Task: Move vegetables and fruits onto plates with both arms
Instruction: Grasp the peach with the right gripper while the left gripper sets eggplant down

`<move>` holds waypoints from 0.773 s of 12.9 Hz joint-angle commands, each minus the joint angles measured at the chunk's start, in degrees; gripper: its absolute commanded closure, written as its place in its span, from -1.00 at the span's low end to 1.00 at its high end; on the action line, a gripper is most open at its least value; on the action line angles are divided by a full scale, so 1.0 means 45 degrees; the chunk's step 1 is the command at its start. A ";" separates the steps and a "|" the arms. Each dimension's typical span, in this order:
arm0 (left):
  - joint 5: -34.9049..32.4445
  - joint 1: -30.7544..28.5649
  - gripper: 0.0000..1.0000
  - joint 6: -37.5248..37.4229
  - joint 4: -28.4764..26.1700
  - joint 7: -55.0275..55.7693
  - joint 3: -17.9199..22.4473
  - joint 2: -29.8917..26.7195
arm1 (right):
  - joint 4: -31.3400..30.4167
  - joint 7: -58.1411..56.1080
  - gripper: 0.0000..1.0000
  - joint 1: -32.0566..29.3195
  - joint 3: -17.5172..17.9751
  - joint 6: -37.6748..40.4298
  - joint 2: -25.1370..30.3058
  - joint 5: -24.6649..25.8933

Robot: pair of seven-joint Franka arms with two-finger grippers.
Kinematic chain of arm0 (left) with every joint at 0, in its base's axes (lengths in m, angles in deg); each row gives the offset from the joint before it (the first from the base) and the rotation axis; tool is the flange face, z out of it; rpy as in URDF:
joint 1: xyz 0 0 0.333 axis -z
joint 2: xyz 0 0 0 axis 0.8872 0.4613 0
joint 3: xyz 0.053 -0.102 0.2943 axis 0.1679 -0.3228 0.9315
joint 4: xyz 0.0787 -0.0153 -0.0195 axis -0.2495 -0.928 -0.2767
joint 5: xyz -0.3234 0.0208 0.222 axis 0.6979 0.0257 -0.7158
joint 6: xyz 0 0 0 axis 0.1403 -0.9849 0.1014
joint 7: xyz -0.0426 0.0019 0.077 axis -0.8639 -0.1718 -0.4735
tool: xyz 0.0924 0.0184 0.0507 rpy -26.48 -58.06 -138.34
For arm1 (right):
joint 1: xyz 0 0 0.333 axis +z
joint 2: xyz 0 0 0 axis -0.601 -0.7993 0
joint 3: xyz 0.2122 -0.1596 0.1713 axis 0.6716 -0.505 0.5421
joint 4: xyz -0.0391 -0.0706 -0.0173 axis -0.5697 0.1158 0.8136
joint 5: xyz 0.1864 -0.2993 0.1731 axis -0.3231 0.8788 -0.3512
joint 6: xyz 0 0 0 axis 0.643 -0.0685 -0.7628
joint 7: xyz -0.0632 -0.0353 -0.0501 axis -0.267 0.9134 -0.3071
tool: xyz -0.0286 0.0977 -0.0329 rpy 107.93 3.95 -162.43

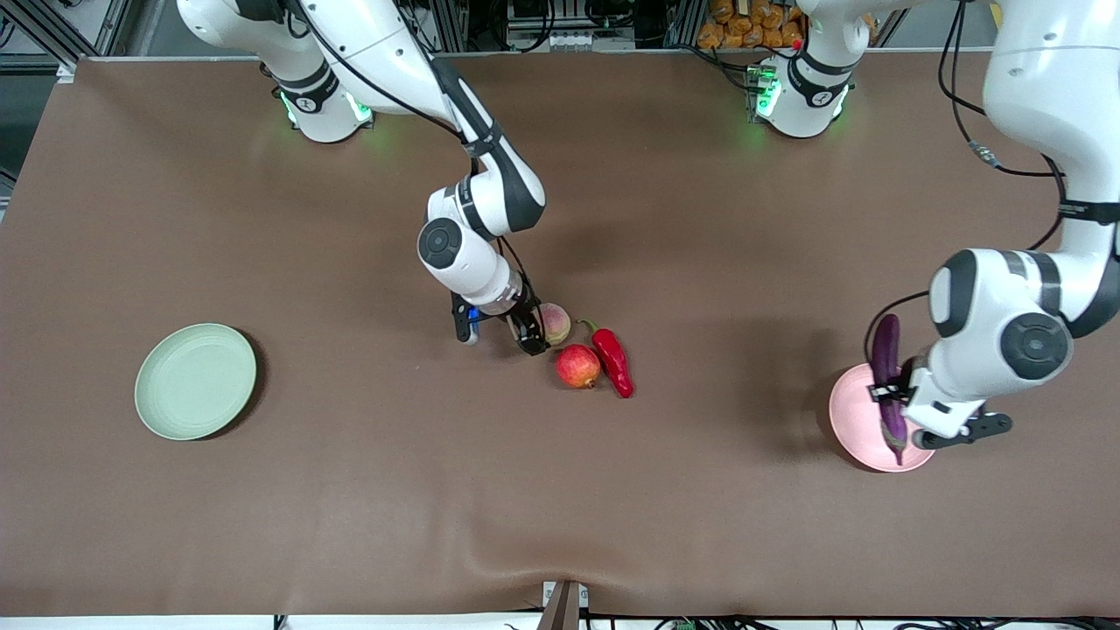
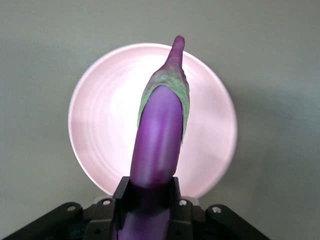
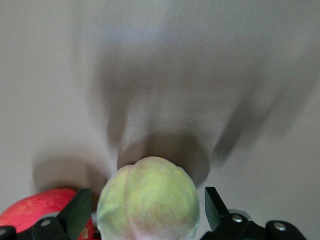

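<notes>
My left gripper (image 1: 891, 394) is shut on the long purple eggplant (image 1: 886, 363) and holds it over the pale pink plate (image 1: 850, 429) at the left arm's end of the table. In the left wrist view the eggplant (image 2: 157, 135) sticks out from my left gripper (image 2: 147, 192), its green cap over the plate (image 2: 100, 125). My right gripper (image 1: 536, 332) is open, low at mid-table, with its fingers on either side of the peach (image 1: 556, 322). Gaps show between the fingers (image 3: 77, 216) and the peach (image 3: 147, 200). The red fruit (image 1: 577, 366) and red chili (image 1: 614, 360) lie just nearer the front camera.
The pale green plate (image 1: 195, 381) sits alone toward the right arm's end of the table. The red fruit (image 3: 35, 212) lies close beside one right finger. Brown cloth covers the table (image 1: 560, 525).
</notes>
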 commanded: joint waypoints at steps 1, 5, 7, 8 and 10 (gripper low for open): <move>-0.0306 -0.0433 1.00 0.0770 0.0526 -0.0646 -0.0111 0.0914 | 0.0252 0.0115 -1.00 0.0454 -0.0145 -0.0521 -0.0325 -0.0370; -0.0286 -0.0669 -1.00 0.0851 0.0528 -0.0785 -0.0131 0.1054 | 0.0252 0.0076 -0.10 0.0378 -0.0184 -0.0914 -0.0210 -0.0526; -0.0131 -0.0514 -1.00 0.0832 0.0547 -0.0727 -0.0189 0.0898 | 0.0096 0.0017 -0.10 -0.0225 -0.0320 0.0501 0.0878 -0.0468; 0.0025 -0.0590 -1.00 0.0754 0.0547 -0.0592 -0.0460 0.0820 | 0.0135 -0.0060 -0.10 -0.0557 -0.0611 0.1904 0.1485 -0.0313; 0.1212 -0.0339 -1.00 0.0618 0.0566 0.0708 -0.1552 0.0645 | 0.0252 -0.0623 -0.10 -0.0717 -0.1934 0.5028 0.2871 -0.0059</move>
